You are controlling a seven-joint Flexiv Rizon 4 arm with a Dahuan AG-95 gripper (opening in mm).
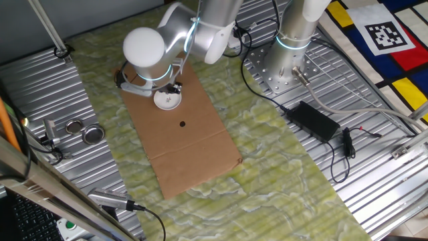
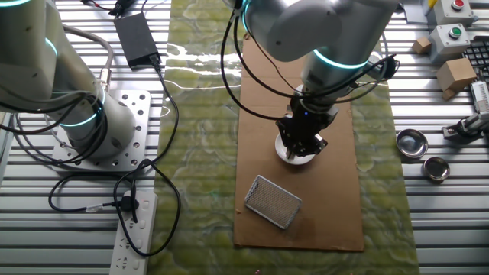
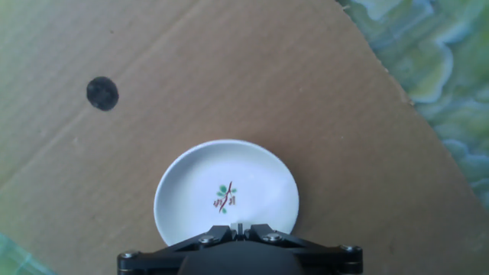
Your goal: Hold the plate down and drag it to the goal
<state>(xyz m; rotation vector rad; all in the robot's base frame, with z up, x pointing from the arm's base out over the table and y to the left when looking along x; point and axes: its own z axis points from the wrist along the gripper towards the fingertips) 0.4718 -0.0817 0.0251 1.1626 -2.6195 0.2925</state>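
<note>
On cardboard (image 1: 194,144): one plate (image 3: 226,192), one black dot (image 3: 102,93); claw (image 3: 239,227) closed above plate.

Plate (image 3: 226,195) on cardboard (image 3: 252,84), dot (image 3: 102,93) nearby; claw (image 3: 238,228) above plate.

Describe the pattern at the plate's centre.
A small red-and-green sprig on the white plate; hand view shows it best.

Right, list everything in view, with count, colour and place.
small round white shallow plate: one, white with a small sprig motif, on the cardboard under the tool
flat brown cardboard sheet: one, on the green mat
black round dot: one, on the cardboard
round silvery metal tins: two, on the ribbed metal table
grey mesh rectangle: one, on the cardboard
black power adapter: one, on the table
tool: one, dark, fingers together over the plate
</note>
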